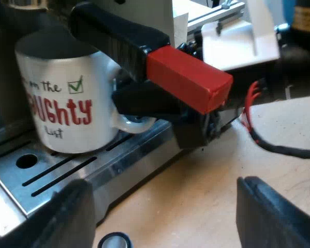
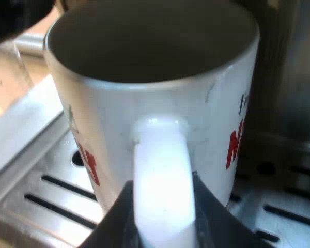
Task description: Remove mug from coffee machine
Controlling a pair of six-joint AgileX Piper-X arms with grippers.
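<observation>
A pale wooden surface (image 1: 206, 191) carries the espresso machine (image 2: 294, 103), whose slotted steel drip tray (image 1: 46, 173) reaches toward the surface's bare part. Beyond the tray stands a white object (image 1: 243, 41), cut off and hard to name. The white mug (image 1: 67, 98), printed in red and black, stands upright on the tray beneath the locked holder's black handle (image 1: 113, 33) and its red end (image 1: 188, 77). The mug's inside is dark, and I cannot tell whether it holds anything. The right end effector (image 2: 163, 212) is clenched on the mug's handle, 1 finger on each side. The left end effector (image 1: 163, 199) hangs released over the surface near the tray, its 2 fingers wide apart. A small round ring (image 1: 113, 241) lies by the tray, cut off.
</observation>
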